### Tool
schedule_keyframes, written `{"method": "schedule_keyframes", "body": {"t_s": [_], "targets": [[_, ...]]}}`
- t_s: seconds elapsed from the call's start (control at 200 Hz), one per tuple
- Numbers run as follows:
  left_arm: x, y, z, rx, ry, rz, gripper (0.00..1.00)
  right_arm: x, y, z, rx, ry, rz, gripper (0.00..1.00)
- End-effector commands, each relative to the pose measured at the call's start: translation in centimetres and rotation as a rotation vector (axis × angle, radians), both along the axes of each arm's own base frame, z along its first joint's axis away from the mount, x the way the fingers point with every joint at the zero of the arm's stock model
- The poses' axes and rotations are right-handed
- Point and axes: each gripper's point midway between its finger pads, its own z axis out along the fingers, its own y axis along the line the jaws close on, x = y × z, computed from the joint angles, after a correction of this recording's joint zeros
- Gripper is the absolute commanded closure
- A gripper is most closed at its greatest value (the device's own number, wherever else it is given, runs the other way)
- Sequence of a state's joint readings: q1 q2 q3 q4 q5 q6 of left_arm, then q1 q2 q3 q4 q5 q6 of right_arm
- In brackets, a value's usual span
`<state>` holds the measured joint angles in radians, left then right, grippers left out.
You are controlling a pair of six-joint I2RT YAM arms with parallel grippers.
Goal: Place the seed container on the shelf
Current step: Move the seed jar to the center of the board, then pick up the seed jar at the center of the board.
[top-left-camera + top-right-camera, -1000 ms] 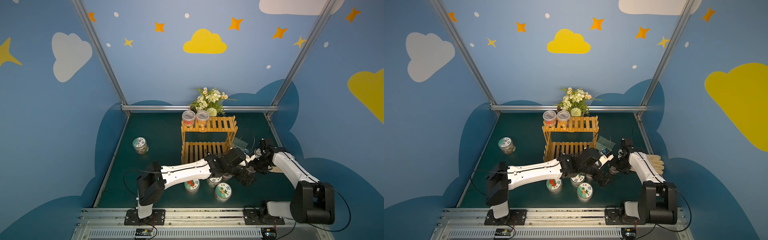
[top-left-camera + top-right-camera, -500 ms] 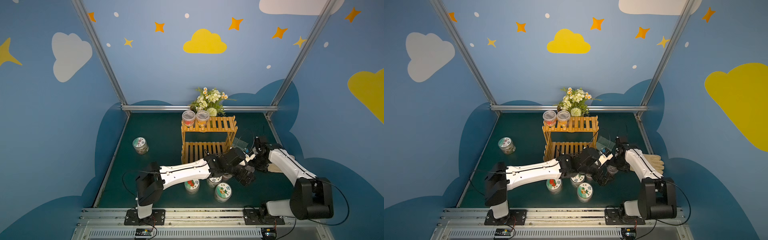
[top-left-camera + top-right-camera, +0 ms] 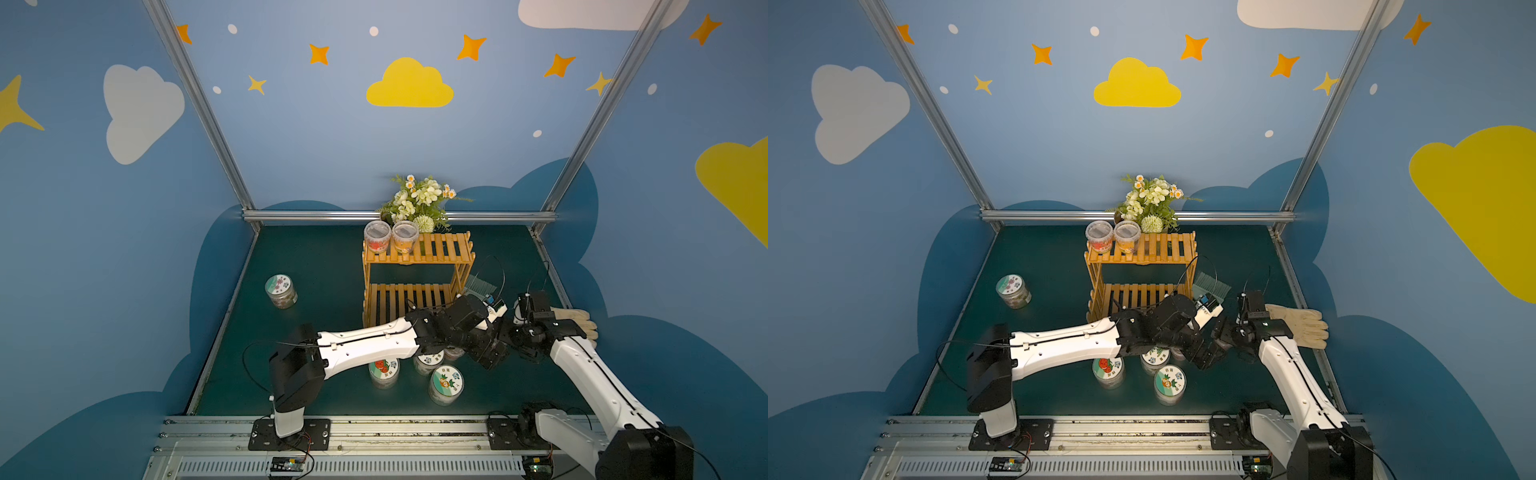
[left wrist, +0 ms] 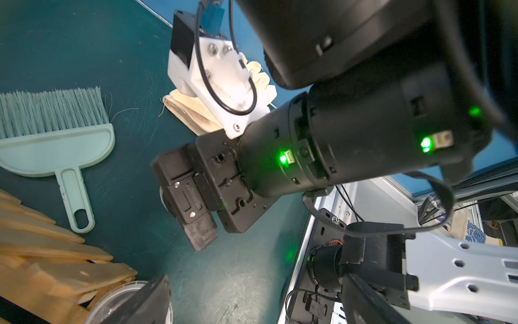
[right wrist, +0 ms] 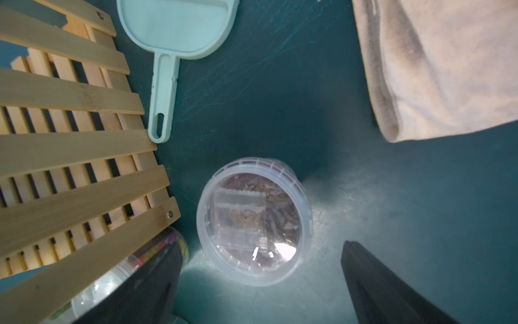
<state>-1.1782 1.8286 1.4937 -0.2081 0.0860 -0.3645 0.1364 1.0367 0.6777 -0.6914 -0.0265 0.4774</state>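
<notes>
Pointing down, right pincer (image 5: 260,243) spread over seed container (image 5: 253,221).

Orange-yellow slatted shelf (image 3: 440,249), dark teal surface (image 3: 316,257), mint-green brush (image 4: 50,146), cream glove (image 3: 1298,326); blue walls (image 3: 332,137) patterned with orange stars, white and yellow clouds.

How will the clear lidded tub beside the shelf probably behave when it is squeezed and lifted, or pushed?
The clear tub looks thin-walled, so a hard squeeze may flex it. Its smooth plastic could slip in a light grip. It stands upright on the table, so a push should slide it, not roll it.
</notes>
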Motion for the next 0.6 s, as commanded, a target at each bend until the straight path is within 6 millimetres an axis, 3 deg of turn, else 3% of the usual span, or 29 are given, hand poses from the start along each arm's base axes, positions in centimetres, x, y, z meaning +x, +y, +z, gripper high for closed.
{"method": "schedule_keyframes", "body": {"t_s": [0.0,0.596], "targets": [[0.0,0.1,1.8,-0.048,-0.011,0.000,0.00,1.4,0.8,0.6,0.036,-0.055,0.010,0.07],[-0.3,0.2,1.2,-0.044,0.000,-0.019,0.00,1.2,0.8,-1.3,0.023,0.024,0.018,0.16]]}}
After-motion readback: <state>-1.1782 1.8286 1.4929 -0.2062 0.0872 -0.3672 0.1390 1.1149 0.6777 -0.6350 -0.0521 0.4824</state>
